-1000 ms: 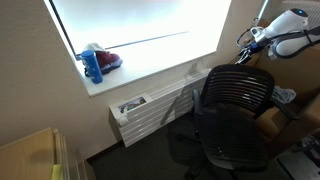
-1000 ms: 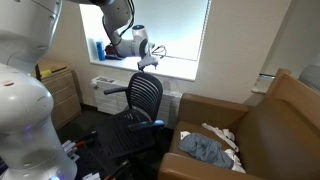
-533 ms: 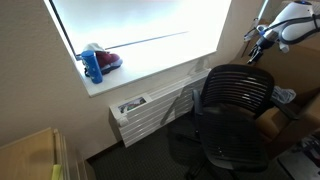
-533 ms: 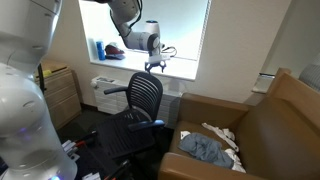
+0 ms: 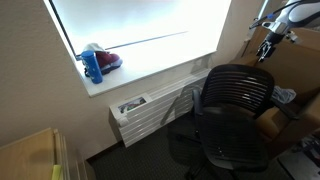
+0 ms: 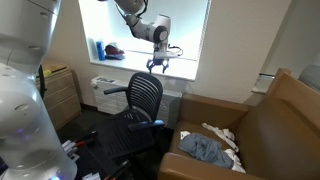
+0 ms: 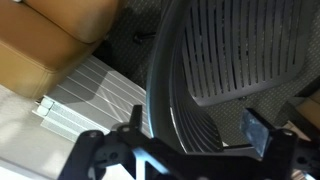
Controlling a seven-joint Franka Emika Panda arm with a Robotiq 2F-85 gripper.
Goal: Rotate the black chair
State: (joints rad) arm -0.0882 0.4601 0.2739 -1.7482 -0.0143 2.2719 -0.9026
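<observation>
Above the black chair (image 6: 143, 98), the gripper (image 6: 157, 67) hangs clear; jaws spread.

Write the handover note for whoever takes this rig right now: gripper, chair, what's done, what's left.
The gripper is open and empty. It hovers just above the top edge of the chair's backrest without touching it.
The black chair stands upright between the wall heater under the window and the brown sofa. In the wrist view the backrest rim runs between the spread fingers.
Done: the gripper is lined up over the backrest.
Left: lower it, grip or push the rim, and swing the chair around.
</observation>
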